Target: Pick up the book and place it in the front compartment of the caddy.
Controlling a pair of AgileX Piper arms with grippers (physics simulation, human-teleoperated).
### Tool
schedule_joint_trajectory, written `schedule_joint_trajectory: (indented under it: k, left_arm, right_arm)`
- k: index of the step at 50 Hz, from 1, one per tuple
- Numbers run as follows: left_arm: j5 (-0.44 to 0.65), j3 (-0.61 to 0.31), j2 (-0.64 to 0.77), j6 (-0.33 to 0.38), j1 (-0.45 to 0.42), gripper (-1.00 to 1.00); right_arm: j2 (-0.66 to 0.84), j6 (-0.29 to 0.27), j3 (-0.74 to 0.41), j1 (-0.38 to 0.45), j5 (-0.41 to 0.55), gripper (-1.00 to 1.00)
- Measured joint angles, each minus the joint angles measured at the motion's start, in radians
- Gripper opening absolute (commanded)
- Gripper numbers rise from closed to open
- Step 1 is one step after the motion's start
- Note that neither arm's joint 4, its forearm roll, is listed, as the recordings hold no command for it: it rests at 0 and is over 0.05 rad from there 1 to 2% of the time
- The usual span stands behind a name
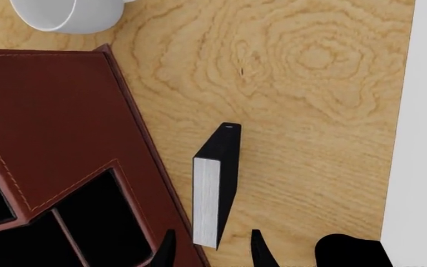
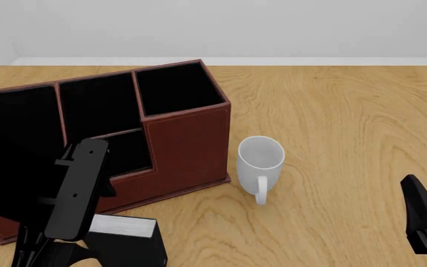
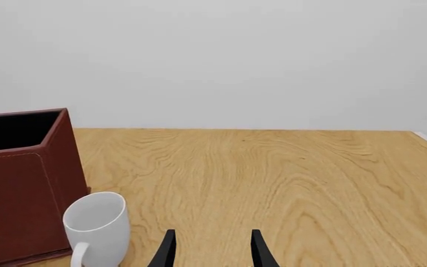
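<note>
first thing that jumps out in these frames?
The big reddish-brown caddy fills the left of the front view, its black cells open upward. The left gripper hangs open over the black book, which stands on edge on the wood beside the caddy's near wall. The white mug stands just right of the caddy; the right gripper is open and holds nothing.

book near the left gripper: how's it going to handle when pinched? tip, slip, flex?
The book looks thick and stiff, so it should hold shape rather than flop. It seems to stand on a narrow edge beside the caddy, so an off-centre nudge could tip it. Its cover looks smooth and plain, so it may slip; the left gripper looks open around it, set to squeeze cover to cover.
</note>
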Motion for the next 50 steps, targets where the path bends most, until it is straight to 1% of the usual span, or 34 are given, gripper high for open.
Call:
schedule_joint_trajectory:
  k: [6,10,26,38,39,45,50]
  left_arm:
    - [-0.028,0.031,0.004,-0.015,-0.008,1.00]
    - [-0.068,0.056,0.019,-0.010,0.001,1.00]
    - [-0.317,0.153,0.158,0.067,0.101,1.00]
    - [-0.456,0.221,0.260,0.074,0.125,1.00]
    - [-0.464,0.224,0.267,0.075,0.127,-1.00]
    - [-0.474,0.239,0.249,0.064,0.111,-1.00]
    - [-0.438,0.237,0.228,0.032,0.087,-1.00]
  right_arm:
    - [0.003,-0.001,0.001,-0.002,0.000,1.00]
    - [0.007,-0.003,0.001,-0.004,-0.003,1.00]
    - [0.057,-0.011,0.001,-0.004,-0.034,1.00]
    - [0.119,-0.016,0.001,-0.004,-0.079,1.00]
    - [0.125,-0.017,0.001,-0.004,-0.083,1.00]
    - [0.155,-0.019,0.002,-0.003,-0.105,1.00]
    - [0.167,-0.019,0.002,-0.001,-0.113,1.00]
